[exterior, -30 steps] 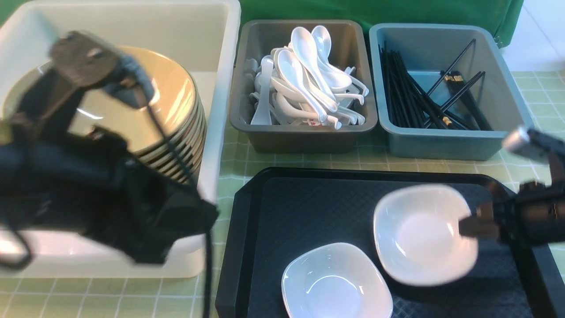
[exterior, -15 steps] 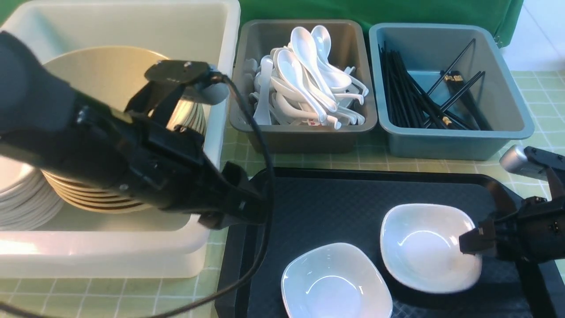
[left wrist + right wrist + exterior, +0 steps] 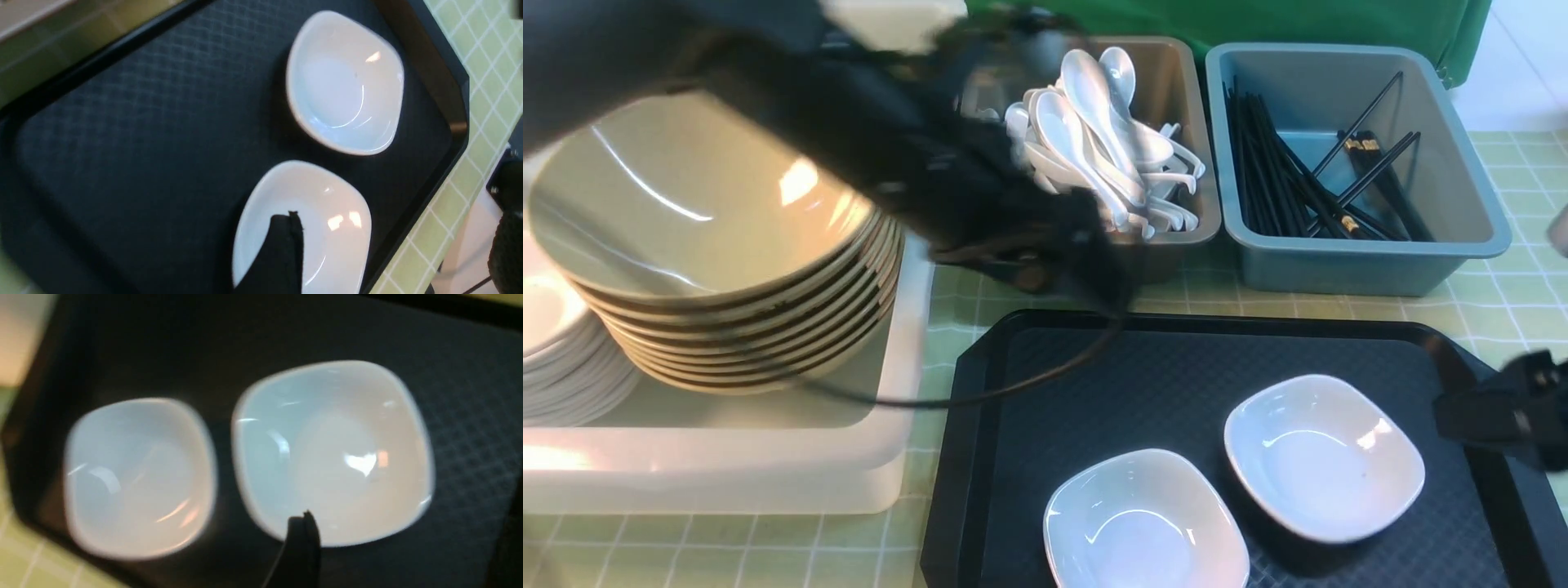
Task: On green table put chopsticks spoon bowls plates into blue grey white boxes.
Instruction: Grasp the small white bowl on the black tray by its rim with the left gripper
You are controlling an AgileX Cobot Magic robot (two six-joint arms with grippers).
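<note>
In the black tray (image 3: 1086,392), front view, two white plates (image 3: 1147,523) sat right of the white box (image 3: 711,469). In the left wrist view, the left gripper (image 3: 396,232) had its jaws apart. In the right wrist view, the right gripper's (image 3: 404,522) were apart too.

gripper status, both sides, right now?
Left gripper: open, holding nothing, above the black tray in its wrist view.
Right gripper: open, holding nothing; white dish beside it in the front view is released.
</note>
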